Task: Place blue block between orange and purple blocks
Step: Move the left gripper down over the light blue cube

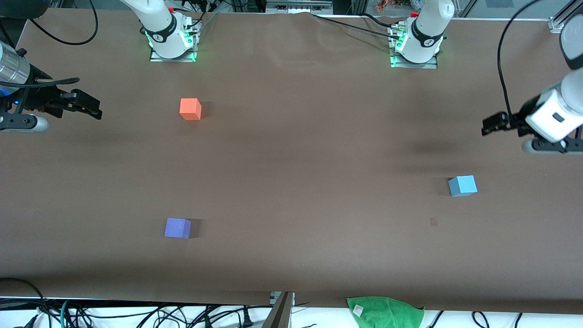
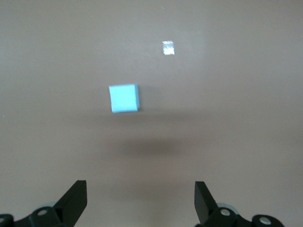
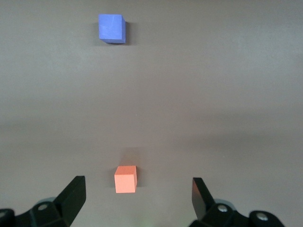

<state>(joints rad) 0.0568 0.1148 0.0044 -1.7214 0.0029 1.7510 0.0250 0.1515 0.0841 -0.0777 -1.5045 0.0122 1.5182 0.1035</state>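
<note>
Clearly the blue block point(image 1: 462, 186) sat lower right of frame, beneath the open, empty left hand point(image 1: 494, 124); right hand point(image 1: 89, 105), probably idle, stood open upper left.

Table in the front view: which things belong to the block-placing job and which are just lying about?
Job:
- small sky-blue matte cube, toward the left arm's end
- small bright orange matte cube
- small violet-purple matte cube, nearer the front camera than the orange one

Lying about:
- crumpled green cloth at the table's near edge
</note>
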